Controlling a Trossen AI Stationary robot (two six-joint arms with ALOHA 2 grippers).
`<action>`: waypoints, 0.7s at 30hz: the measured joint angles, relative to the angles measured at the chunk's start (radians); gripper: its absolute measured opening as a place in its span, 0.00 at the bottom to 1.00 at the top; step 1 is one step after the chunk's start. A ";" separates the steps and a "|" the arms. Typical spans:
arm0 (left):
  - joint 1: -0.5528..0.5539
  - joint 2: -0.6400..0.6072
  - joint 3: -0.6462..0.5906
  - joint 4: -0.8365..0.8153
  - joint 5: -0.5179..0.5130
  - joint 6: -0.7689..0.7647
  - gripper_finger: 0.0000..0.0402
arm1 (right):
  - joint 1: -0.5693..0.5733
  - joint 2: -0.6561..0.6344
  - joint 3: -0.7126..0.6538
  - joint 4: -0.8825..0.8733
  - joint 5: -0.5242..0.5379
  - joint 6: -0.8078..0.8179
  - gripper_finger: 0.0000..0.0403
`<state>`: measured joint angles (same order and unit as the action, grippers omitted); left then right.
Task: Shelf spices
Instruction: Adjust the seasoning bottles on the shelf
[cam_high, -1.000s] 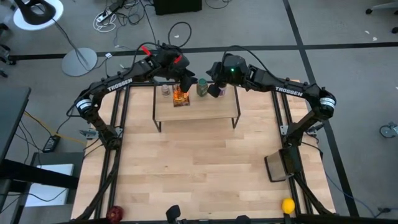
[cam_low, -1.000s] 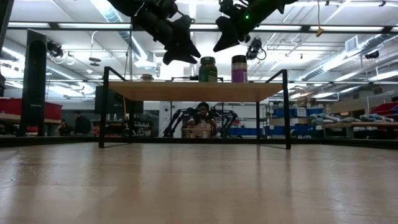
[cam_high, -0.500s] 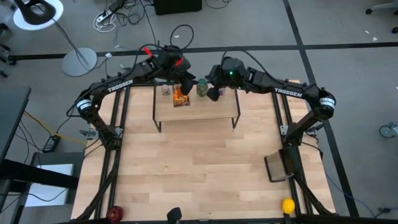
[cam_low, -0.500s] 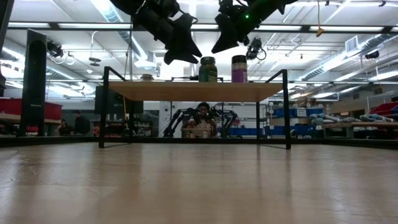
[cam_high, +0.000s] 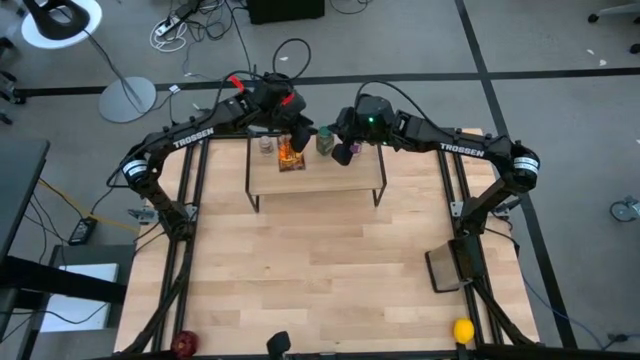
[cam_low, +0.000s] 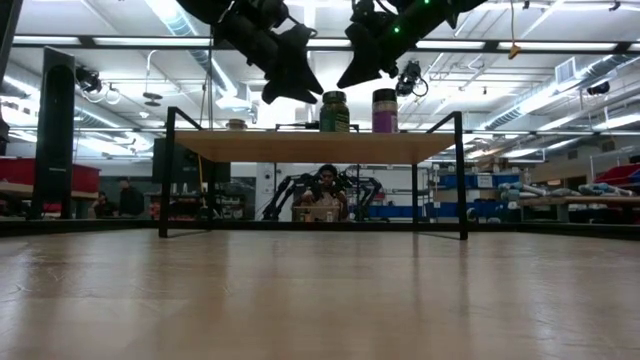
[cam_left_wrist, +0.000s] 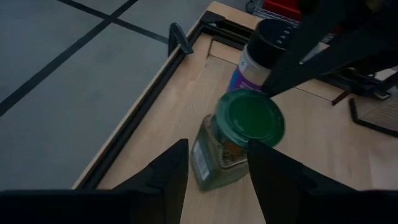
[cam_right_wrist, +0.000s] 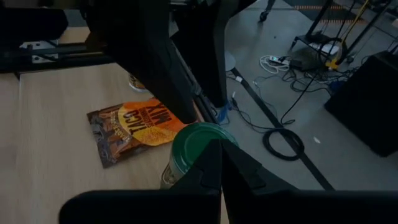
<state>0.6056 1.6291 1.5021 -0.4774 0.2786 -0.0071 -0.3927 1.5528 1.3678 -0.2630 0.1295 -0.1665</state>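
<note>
While the green-lidded jar (cam_high: 325, 140) stands upright on the shelf (cam_high: 315, 175), its long axis vertical, both arms hover close above it, and that jar is what the coming move seems to turn on. Seen from the left wrist, the jar lies just ahead of and below the left gripper (cam_left_wrist: 214, 168), whose fingers (cam_left_wrist: 168, 171) are parted with nothing between them, the lid in line with the right finger's tip. The purple-labelled jar (cam_high: 345, 150) stands just beside it on the right, and the orange packet (cam_high: 290, 155) lies flat on its left, with a tiny pale-capped jar (cam_high: 266, 144) farther left. The right gripper (cam_right_wrist: 217, 162) is clenched shut on nothing, its tip directly over the green lid's edge. Both arms are about equally near; the left, being open, looks better placed to grasp. Compared with a second ago, the right gripper has edged down toward the green lid, while the left gripper and the jars have not visibly moved.
</note>
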 joint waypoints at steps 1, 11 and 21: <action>0.000 0.000 0.000 0.000 -0.007 0.000 0.42 | 0.000 0.000 0.000 0.000 0.000 0.000 0.00; 0.000 0.000 0.000 0.005 -0.019 0.002 0.42 | 0.000 0.043 0.001 0.025 -0.001 0.018 0.00; 0.000 -0.002 0.002 -0.013 -0.021 0.024 0.42 | 0.006 0.064 0.001 0.066 0.025 0.029 0.00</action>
<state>0.6060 1.6272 1.5040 -0.4904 0.2576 0.0172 -0.3866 1.6169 1.3689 -0.1967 0.1547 -0.1375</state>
